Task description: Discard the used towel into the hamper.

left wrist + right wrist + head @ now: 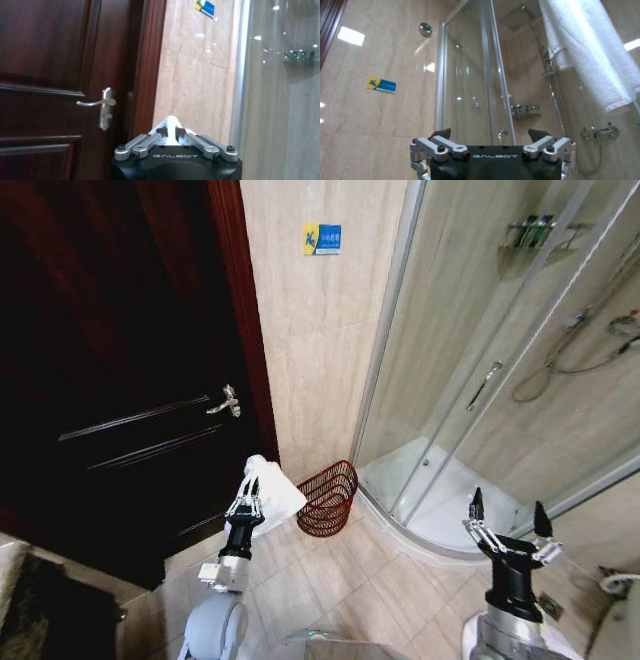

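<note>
Two claws: left claw [249, 502] clamped on white towel [274, 488] beside hamper [328, 499]; right claw [507, 522] wide open, empty.

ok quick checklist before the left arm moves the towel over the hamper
1. Towel gripped: ok, the left gripper is shut on it, also seen in the left wrist view.
2. Towel over the hamper: not ok, it hangs beside the basket, toward the door.
3. Hamper mouth reachable: ok, it tilts open toward the towel.
4. Hamper contents: none visible.
5. Right gripper out of the way: ok, open and empty near the shower.
</note>
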Controlling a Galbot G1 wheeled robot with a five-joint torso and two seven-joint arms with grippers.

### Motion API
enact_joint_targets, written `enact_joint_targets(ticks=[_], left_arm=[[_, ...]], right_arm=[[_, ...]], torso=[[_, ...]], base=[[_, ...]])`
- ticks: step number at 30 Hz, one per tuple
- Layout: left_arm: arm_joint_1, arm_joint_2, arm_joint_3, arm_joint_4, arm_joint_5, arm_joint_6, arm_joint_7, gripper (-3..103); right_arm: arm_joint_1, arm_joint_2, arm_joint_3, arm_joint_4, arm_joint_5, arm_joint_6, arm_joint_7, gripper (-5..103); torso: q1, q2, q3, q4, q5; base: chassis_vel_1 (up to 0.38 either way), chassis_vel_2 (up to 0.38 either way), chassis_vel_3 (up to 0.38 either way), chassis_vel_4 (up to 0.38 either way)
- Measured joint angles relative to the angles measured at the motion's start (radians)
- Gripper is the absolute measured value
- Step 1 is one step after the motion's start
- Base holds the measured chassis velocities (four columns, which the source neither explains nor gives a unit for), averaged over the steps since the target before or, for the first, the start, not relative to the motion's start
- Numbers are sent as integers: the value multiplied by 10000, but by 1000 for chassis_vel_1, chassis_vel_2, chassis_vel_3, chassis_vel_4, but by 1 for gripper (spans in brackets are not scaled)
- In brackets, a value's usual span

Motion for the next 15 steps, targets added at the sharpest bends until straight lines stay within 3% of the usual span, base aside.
enact_joint_targets(ticks=[15], left_arm=[[-80, 16, 47, 133, -28, -134, -249, 7]], right_arm=[[-45, 3, -116, 119, -25, -18, 10, 100]], torso=[[0, 0, 0, 3, 0]], base=[[-38, -39, -35, -41]])
